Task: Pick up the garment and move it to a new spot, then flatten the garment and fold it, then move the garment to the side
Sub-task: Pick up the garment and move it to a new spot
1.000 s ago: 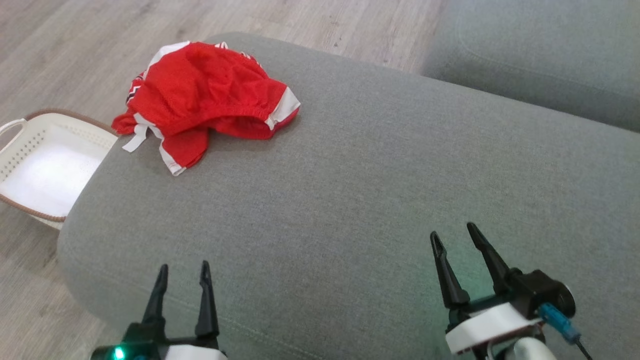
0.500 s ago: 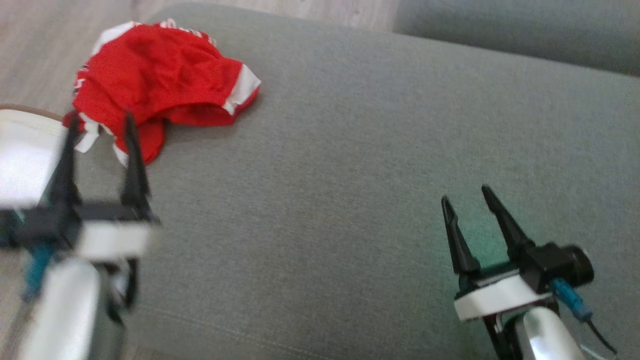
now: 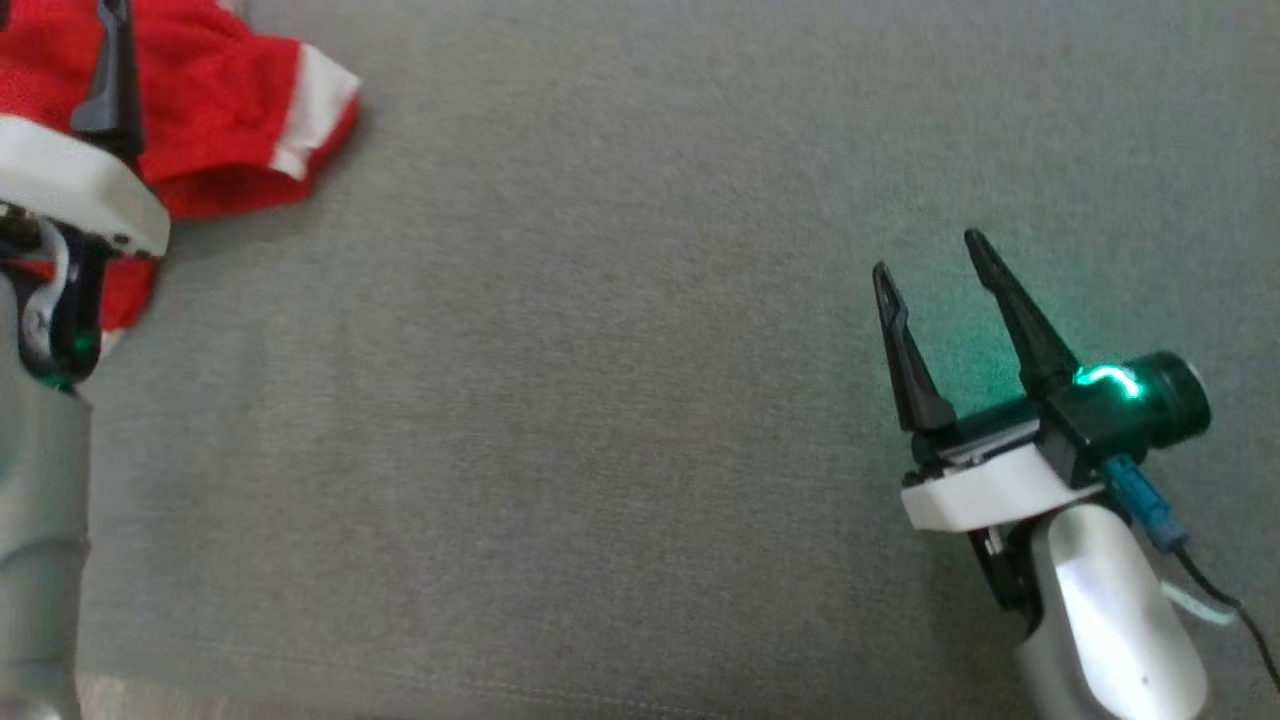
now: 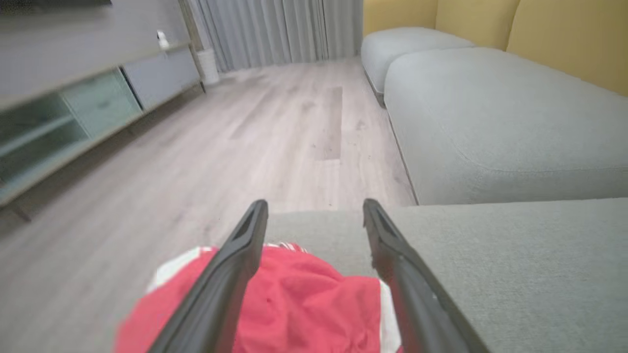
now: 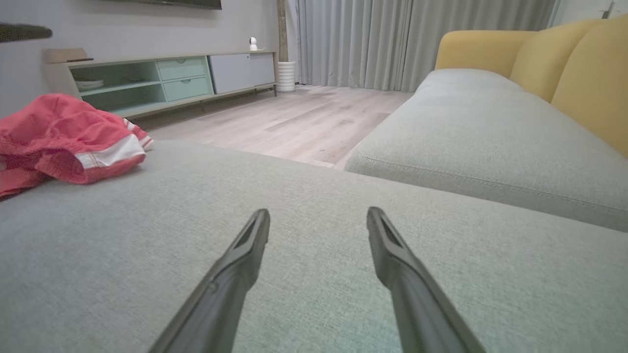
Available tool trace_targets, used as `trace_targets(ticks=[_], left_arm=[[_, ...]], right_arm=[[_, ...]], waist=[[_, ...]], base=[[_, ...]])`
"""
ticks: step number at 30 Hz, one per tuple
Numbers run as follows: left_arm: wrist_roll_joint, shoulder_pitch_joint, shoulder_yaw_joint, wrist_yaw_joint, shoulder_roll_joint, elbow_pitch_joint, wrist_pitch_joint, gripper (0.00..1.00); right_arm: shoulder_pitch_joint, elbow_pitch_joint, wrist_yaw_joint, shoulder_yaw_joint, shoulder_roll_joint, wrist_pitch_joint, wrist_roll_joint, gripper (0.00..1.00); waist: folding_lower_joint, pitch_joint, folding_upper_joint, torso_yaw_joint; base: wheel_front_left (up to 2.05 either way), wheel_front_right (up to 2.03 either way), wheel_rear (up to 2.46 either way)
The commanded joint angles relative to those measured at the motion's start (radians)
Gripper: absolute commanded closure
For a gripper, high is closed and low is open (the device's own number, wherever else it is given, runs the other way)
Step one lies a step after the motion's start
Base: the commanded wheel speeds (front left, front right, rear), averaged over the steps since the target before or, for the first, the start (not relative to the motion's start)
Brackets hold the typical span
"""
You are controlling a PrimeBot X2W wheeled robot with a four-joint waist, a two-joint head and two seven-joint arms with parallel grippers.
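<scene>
A crumpled red garment [image 3: 215, 105] with white trim lies on the grey sofa cushion [image 3: 600, 400] at the head view's upper left. My left gripper [image 4: 314, 208] hovers just above it, open, and red cloth [image 4: 304, 304] shows below and between the fingers. One left finger [image 3: 108, 70] crosses the garment in the head view. My right gripper [image 3: 930, 265] stands open over bare cushion at the right, far from the garment. In the right wrist view the right gripper [image 5: 318, 214] is empty, with the garment [image 5: 64, 135] off to its left.
The cushion's far edge [image 4: 333, 215] drops to a wooden floor [image 4: 274, 127] just past the garment. A second grey seat [image 5: 490, 132] with yellow backrests [image 5: 588, 68] lies to the right. A low cabinet [image 5: 167, 78] and curtains [image 5: 392, 39] stand across the room.
The head camera has tilted down and closer, so the whole picture shifted. My left arm has reached forward from the near edge to above the garment. The right gripper stays open.
</scene>
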Motion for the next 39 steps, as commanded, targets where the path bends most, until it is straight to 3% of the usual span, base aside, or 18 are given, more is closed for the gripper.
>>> trace_targets(ticks=[1, 4, 18, 19, 22, 31, 39], left_arm=[[-0.046, -0.049, 0.038, -0.006, 0.042, 0.015, 0.036, 0.00], [-0.045, -0.082, -0.004, -0.018, 0.083, 0.090, 0.074, 0.00], [-0.165, -0.120, -0.131, -0.026, 0.130, 0.288, 0.231, 0.00], [-0.169, -0.119, -0.135, -0.026, 0.132, 0.291, 0.230, 0.34], [-0.179, -0.118, -0.146, -0.026, 0.138, 0.302, 0.222, 1.00], [-0.176, -0.135, -0.180, -0.026, 0.179, 0.280, 0.152, 1.00], [-0.176, -0.188, -0.205, -0.026, 0.236, 0.163, 0.074, 1.00]], right_arm=[[-0.031, -0.041, -0.001, 0.030, -0.002, 0.004, -0.012, 0.00], [-0.057, -0.058, -0.001, 0.036, -0.002, 0.009, -0.024, 0.00], [-0.103, -0.081, -0.001, 0.031, -0.002, 0.019, -0.040, 0.00], [-0.105, -0.079, -0.001, 0.031, -0.002, 0.018, -0.039, 0.00], [-0.106, -0.071, -0.001, 0.027, -0.002, 0.016, -0.035, 0.00], [-0.101, -0.041, -0.001, 0.013, -0.002, -0.004, -0.013, 0.00], [-0.066, 0.014, -0.001, -0.002, -0.002, -0.029, 0.035, 0.00]], waist=[[-0.0002, 0.082, 0.0000, -0.056], [-0.0002, 0.131, 0.0000, -0.074], [-0.0002, 0.229, 0.0000, -0.090], [-0.0002, 0.228, 0.0000, -0.089], [-0.0002, 0.218, 0.0000, -0.087], [-0.0002, 0.142, 0.0000, -0.074], [-0.0002, -0.005, 0.0000, -0.072]], base=[[0.00, 0.00, 0.00], [0.00, 0.00, 0.00], [0.00, 0.00, 0.00], [0.00, 0.00, 0.00], [0.00, 0.00, 0.00], [0.00, 0.00, 0.00], [0.00, 0.00, 0.00]])
